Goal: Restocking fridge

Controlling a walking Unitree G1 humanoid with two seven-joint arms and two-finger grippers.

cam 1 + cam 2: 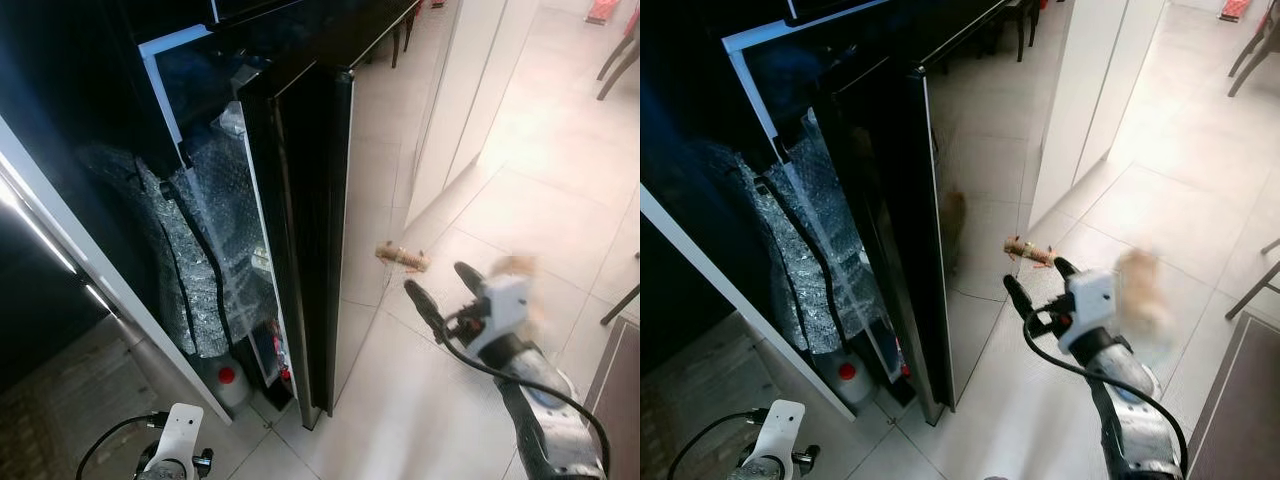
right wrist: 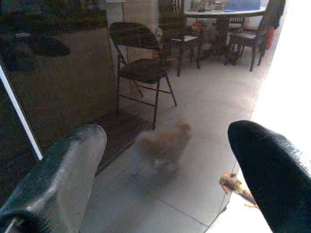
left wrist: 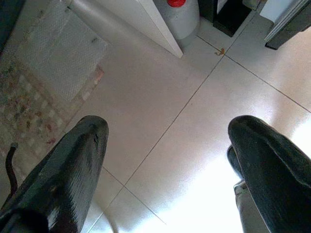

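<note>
Here, right gripper (image 1: pixel 1032 282) jaws spread, empty, just beside black fridge door (image 1: pixel 970 180); left gripper (image 3: pixel 167 160) jaws released, over floor tiles (image 3: pixel 160 97)

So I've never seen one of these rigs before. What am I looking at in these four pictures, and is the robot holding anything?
It is a walking humanoid robot with two arms. The two wide pictures come from its head, looking down at a black fridge whose door stands open; a red-capped jug sits at its foot. The two close pictures come from wrist cameras. The right gripper is raised beside the door, jaws open and empty. The left gripper hangs low over the tiled floor, also open. A small toy lies on the tiles.
</note>
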